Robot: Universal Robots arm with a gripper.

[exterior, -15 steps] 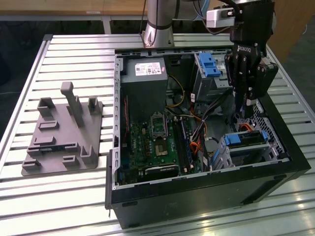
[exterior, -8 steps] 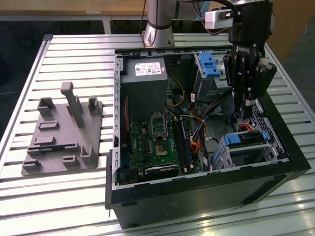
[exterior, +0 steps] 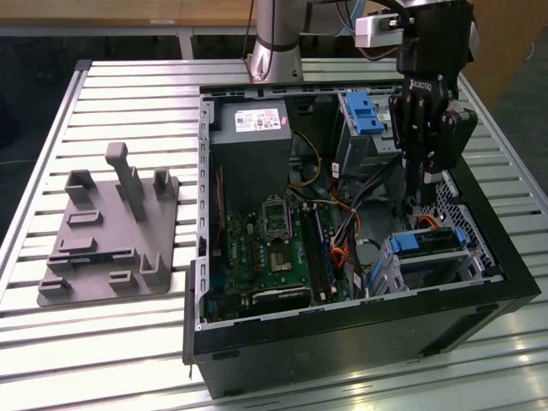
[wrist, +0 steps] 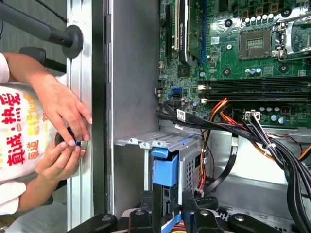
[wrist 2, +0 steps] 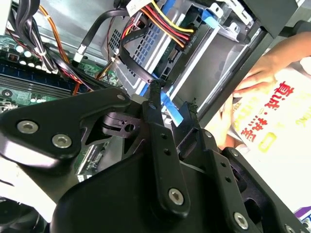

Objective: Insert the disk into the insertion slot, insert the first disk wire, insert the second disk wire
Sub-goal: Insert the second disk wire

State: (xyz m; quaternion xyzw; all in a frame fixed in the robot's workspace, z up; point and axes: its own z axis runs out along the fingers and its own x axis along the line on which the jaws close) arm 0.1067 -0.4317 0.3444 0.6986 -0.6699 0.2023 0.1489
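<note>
Inside the black case (exterior: pixel 342 342), your fingers (wrist 2: pixel 156 121) are part open and empty; the blue-framed silver disk (exterior: pixel 425 243) is already sitting in its grey metal slot (exterior: pixel 432 272).

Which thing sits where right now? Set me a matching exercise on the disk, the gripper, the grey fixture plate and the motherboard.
Things:
1 the disk
2 the gripper
3 the grey fixture plate
4 the motherboard

Places:
A on the table outside the case, exterior view's left
B hanging inside the case, just above the disk
C in the insertion slot, exterior view's right
D flat on the case floor

Pairs: 1-C; 2-B; 3-A; 4-D
</note>
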